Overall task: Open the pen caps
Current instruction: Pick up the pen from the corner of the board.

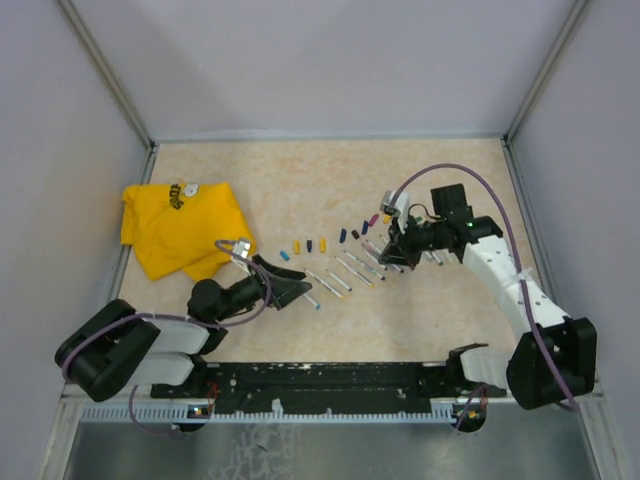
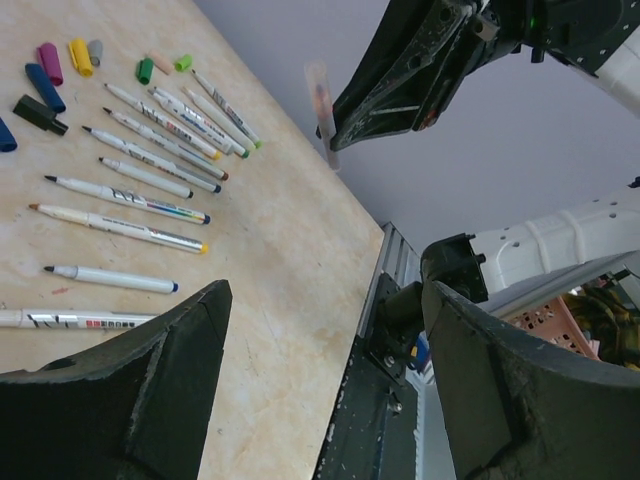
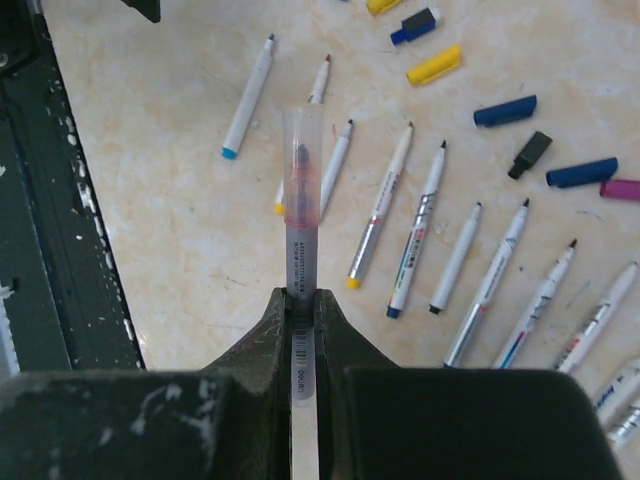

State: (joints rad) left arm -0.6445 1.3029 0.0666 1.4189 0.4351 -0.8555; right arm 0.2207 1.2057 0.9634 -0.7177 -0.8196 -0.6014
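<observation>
Shows a row of uncapped pens (image 1: 345, 270) on a beige table (image 1: 250, 170). Places loose pen caps (image 3: 433, 63), yellow, blue, black and magenta, just beyond that row. Sets the right gripper (image 3: 303, 298) over the row's right end, pinching one pen (image 3: 302, 215) by its barrel, a clear cap (image 3: 302, 125) on its tip. Bears a barcode there; other lettering too small to read. Puts the left gripper (image 2: 325, 300) near the row's left end, fingers spread wide, holding nothing.
</observation>
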